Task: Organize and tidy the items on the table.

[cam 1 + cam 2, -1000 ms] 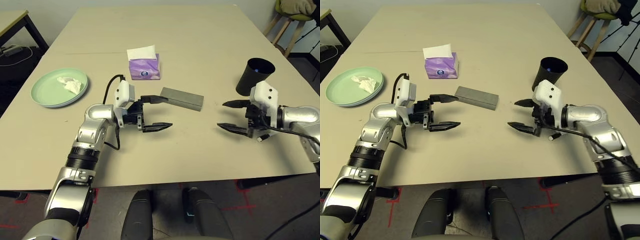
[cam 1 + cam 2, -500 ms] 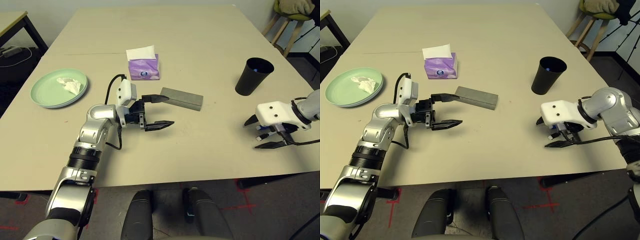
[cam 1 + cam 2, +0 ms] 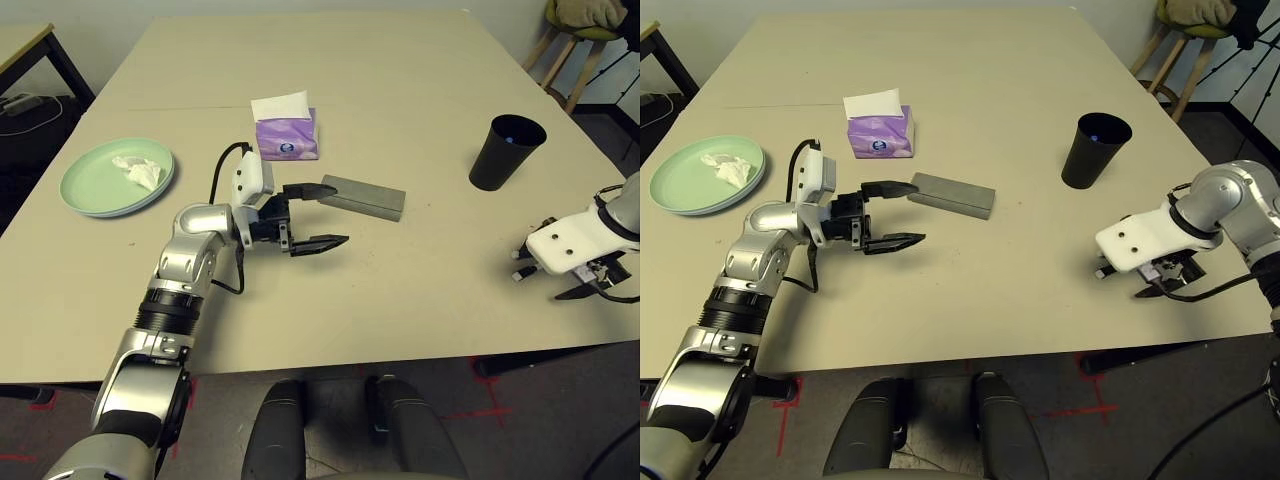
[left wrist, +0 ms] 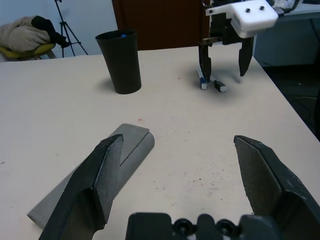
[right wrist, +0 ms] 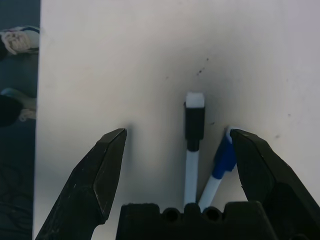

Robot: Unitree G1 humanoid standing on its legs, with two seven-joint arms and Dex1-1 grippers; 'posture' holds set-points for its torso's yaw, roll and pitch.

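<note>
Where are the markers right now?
The markers lie on the table near its right edge, directly under the open right claw, nearer the robot than the black cup.

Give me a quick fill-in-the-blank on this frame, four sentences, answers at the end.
1. The crumpled white tissue lies on the pale ____ plate.
2. The right gripper points down over two ____ on the table.
3. The left gripper is ____, one finger by the end of the grey glasses case.
4. The black cup stands ____ near the table's right edge.

Missing words: green; markers; open; upright
</note>
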